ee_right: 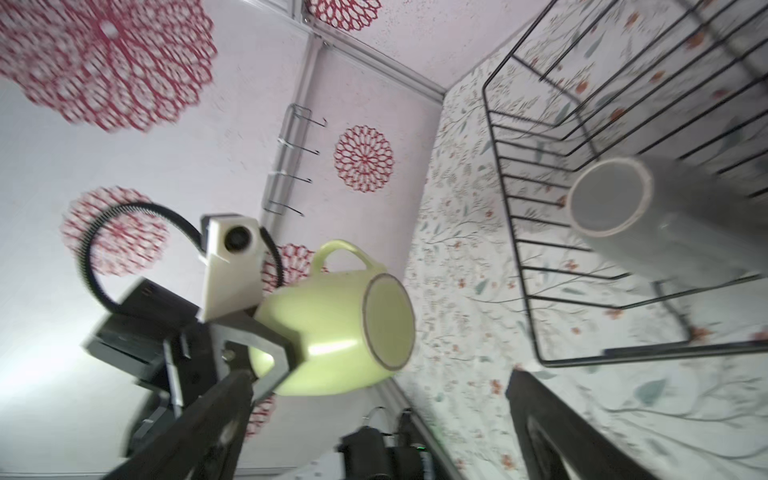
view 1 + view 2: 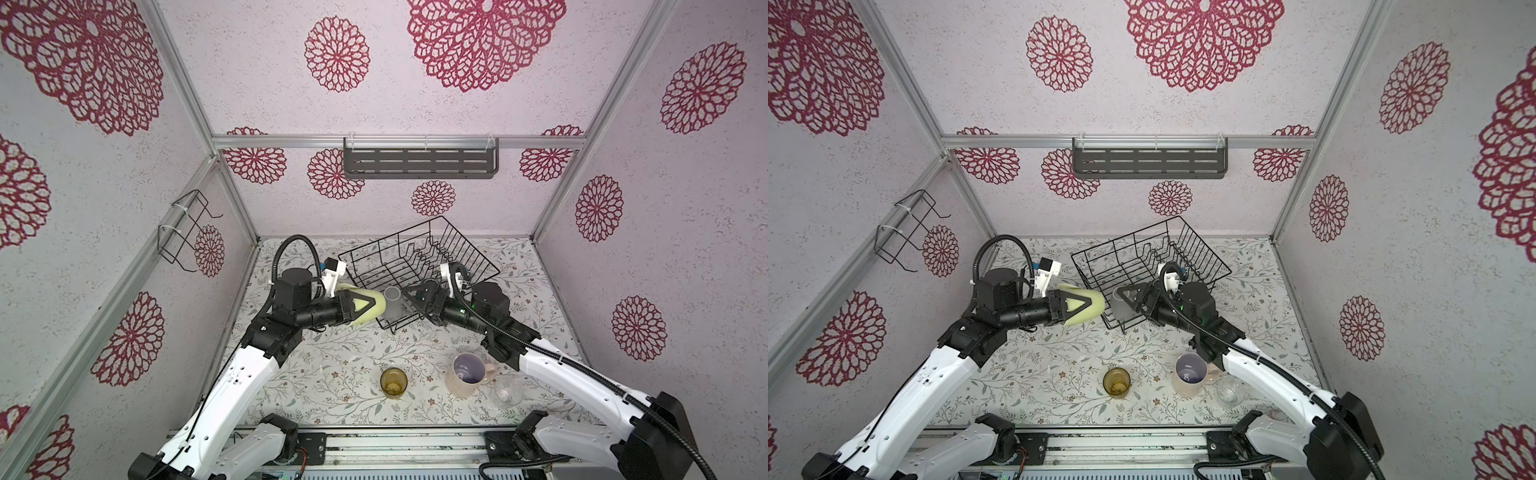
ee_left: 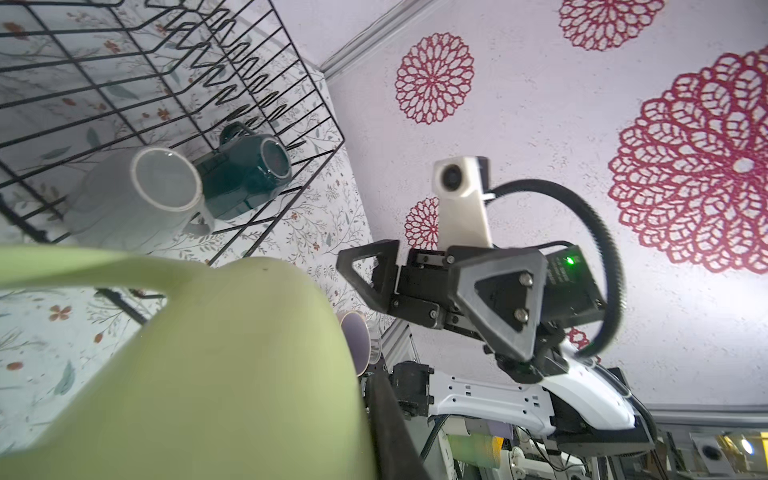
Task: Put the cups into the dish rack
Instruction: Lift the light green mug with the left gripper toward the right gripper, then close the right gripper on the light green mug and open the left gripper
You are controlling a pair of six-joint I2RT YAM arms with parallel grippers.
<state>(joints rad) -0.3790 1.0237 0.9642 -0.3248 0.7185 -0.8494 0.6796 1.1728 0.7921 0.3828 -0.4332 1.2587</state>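
Observation:
My left gripper [image 2: 365, 307] [image 2: 1084, 305] is shut on the pale yellow-green mug [image 2: 368, 318] [image 2: 1096, 305] [image 1: 332, 324]. It holds the mug on its side, just off the near-left corner of the dish rack [image 2: 415, 257] [image 2: 1142, 253] [image 3: 104, 83]. A light grey mug [image 2: 392, 305] [image 3: 137, 195] [image 1: 648, 220] stands in that corner with a dark teal mug [image 3: 245, 178] beside it. My right gripper [image 2: 409, 301] [image 1: 374, 415] is open and empty next to the grey mug. The amber tumbler [image 2: 393, 382], pink mug [image 2: 467, 374] and clear glass [image 2: 508, 390] stand on the table in front.
A grey slotted shelf [image 2: 419, 162] hangs on the back wall and a small wire holder [image 2: 183, 232] on the left wall. The rack sits turned at an angle on the floral table. A metal rail [image 2: 395, 444] runs along the front edge.

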